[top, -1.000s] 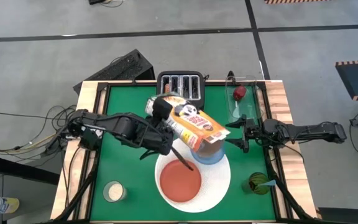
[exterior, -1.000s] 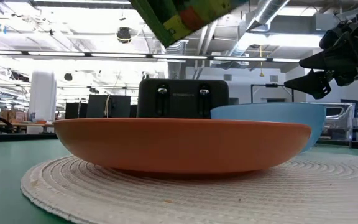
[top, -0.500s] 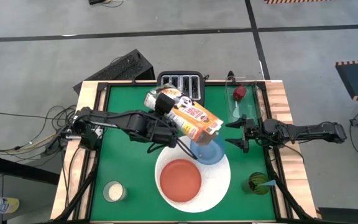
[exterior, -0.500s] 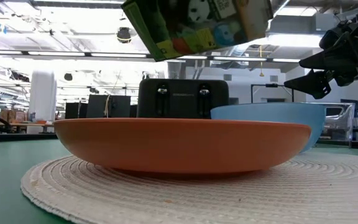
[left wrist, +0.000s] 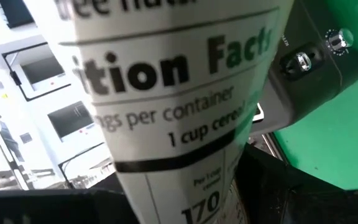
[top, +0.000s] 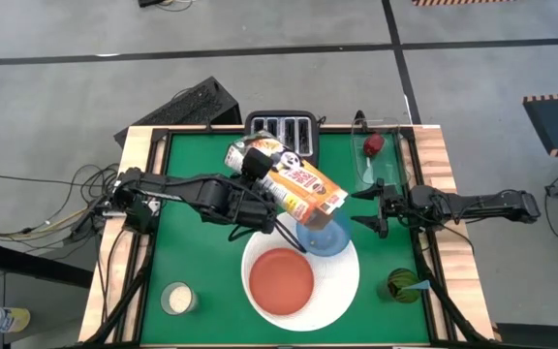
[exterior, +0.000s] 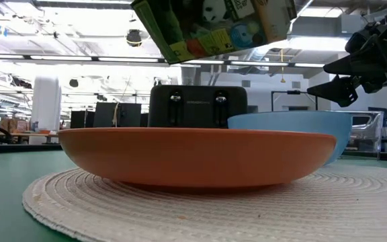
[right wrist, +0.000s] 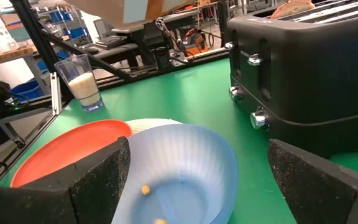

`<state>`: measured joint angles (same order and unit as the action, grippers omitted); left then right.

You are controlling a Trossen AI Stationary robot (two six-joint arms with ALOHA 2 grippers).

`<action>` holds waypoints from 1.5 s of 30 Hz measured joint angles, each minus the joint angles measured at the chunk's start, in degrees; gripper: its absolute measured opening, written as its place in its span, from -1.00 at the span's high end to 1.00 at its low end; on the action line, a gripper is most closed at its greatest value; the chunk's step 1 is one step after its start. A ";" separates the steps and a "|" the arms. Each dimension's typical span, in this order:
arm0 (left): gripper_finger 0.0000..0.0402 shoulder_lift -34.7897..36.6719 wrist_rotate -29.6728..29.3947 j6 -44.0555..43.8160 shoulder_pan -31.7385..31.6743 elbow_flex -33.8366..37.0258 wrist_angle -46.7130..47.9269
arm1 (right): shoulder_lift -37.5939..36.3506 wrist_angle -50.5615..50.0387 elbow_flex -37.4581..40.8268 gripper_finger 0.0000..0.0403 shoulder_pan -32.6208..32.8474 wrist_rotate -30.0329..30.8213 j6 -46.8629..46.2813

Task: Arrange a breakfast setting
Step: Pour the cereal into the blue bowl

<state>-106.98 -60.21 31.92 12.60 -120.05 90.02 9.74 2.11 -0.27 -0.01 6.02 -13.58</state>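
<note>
My left gripper [top: 255, 167] is shut on a cereal box [top: 294, 184], held tilted in the air above the far rim of the small blue bowl [top: 323, 235]. The bowl stands on the large round white placemat [top: 342, 281] beside the red-orange plate [top: 281, 281]. A few yellow cereal bits [right wrist: 145, 188] lie in the bowl. My right gripper [top: 371, 208] is open and empty, level, just right of the bowl. It also shows in the low view [exterior: 345, 77]. The dark red piece [top: 373, 145] lies in a clear container at the far right. My left gripper holds the cereal box near its far-left end, away from the bowl. The box's nutrition panel [left wrist: 166, 155] fills the wrist view and partly hides the fingers. The box is lifted clear and tilted, its other end [top: 340, 204] lower, over the bowl's far rim.
A black toaster [top: 281, 131] stands at the far edge, with a brown piece [right wrist: 294, 7] in its top. A glass of milk [top: 177, 298] stands at the near left. A green cup [top: 403, 286] with a blue handle in it stands at the near right.
My left gripper has gone toward the table's far edge and a little left with the cereal box. The box stays tilted, and its lower end has drawn back from over the bowl's middle to its far rim. Most of the move came early.
</note>
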 joint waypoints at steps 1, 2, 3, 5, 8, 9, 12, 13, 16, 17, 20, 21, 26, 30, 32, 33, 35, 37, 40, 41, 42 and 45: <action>0.19 0.00 0.01 0.00 0.18 0.00 -0.02 | -0.01 0.00 0.00 -0.96 0.00 0.00 0.01; 0.19 0.00 0.05 0.03 0.29 0.00 -0.04 | -0.02 0.00 -0.01 -0.96 0.00 0.00 0.02; 0.19 0.00 0.09 0.47 0.53 0.00 -0.02 | -0.02 0.01 0.00 -0.96 0.00 -0.01 0.00; 0.19 0.00 0.03 1.53 0.97 0.00 0.00 | 0.00 0.00 0.00 -0.96 0.00 0.00 0.00; 0.19 0.00 0.06 2.79 1.54 0.00 0.00 | -0.01 0.01 -0.01 -0.96 0.00 0.00 0.02; 0.19 0.00 0.08 2.84 1.64 0.00 -0.02 | 0.00 0.00 -0.02 -0.96 0.00 -0.01 0.00; 0.19 0.00 0.02 3.34 1.59 0.00 -0.02 | -0.01 0.00 -0.02 -0.96 0.00 0.00 0.01; 0.19 0.00 -0.13 3.72 1.57 0.00 0.00 | -0.02 0.00 -0.02 -0.96 0.00 0.00 0.00; 0.19 0.00 -0.66 5.00 1.46 0.00 0.02 | 0.00 0.00 0.00 -0.96 0.00 0.00 0.02; 0.19 0.00 -0.84 5.25 1.48 0.00 0.00 | -0.02 0.01 -0.01 -0.96 0.00 0.00 0.00; 0.19 0.00 -1.76 6.62 1.32 0.02 0.01 | 0.00 0.02 -0.02 -0.96 0.00 -0.02 0.02; 0.19 0.00 -2.56 6.69 1.15 0.02 -0.01 | -0.01 0.00 -0.02 -0.96 0.00 0.00 0.02; 0.19 0.04 -9.24 6.69 0.39 0.02 -0.02 | -0.01 0.00 -0.01 -0.96 0.00 0.00 0.01; 0.19 0.15 -9.66 7.37 0.53 1.55 0.03 | 0.00 0.00 -0.02 -0.96 0.00 0.00 0.00; 0.19 0.09 -8.54 7.44 0.80 2.38 -0.05 | -0.02 0.02 0.00 -0.96 0.00 0.00 0.00; 0.19 0.09 -8.35 7.50 0.89 2.69 0.00 | -0.02 0.00 -0.02 -0.96 0.00 0.00 0.00; 0.19 0.09 -8.41 7.50 0.97 3.10 -0.03 | 0.00 0.01 -0.02 -0.96 0.00 0.00 0.02; 0.19 0.09 -8.64 7.50 1.29 3.22 0.02 | -0.02 0.02 -0.01 -0.96 0.00 -0.01 0.01; 0.19 0.09 -8.85 7.52 2.14 3.23 -0.04 | -0.02 0.01 0.00 -0.96 0.00 0.00 0.00; 0.19 0.09 -9.09 7.52 2.47 3.23 -0.08 | -0.02 0.02 -0.02 -0.96 0.00 0.00 0.00; 0.19 0.09 -9.43 7.52 2.77 3.23 -0.13 | -0.02 0.00 0.00 -0.96 0.00 0.00 0.00; 0.19 0.09 -9.76 7.92 3.23 3.23 -0.15 | -0.02 0.01 -0.01 -0.96 0.00 0.00 0.00</action>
<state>-106.89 -69.97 39.84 15.83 -116.81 89.87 9.72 2.12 -0.28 -0.01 6.02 -13.58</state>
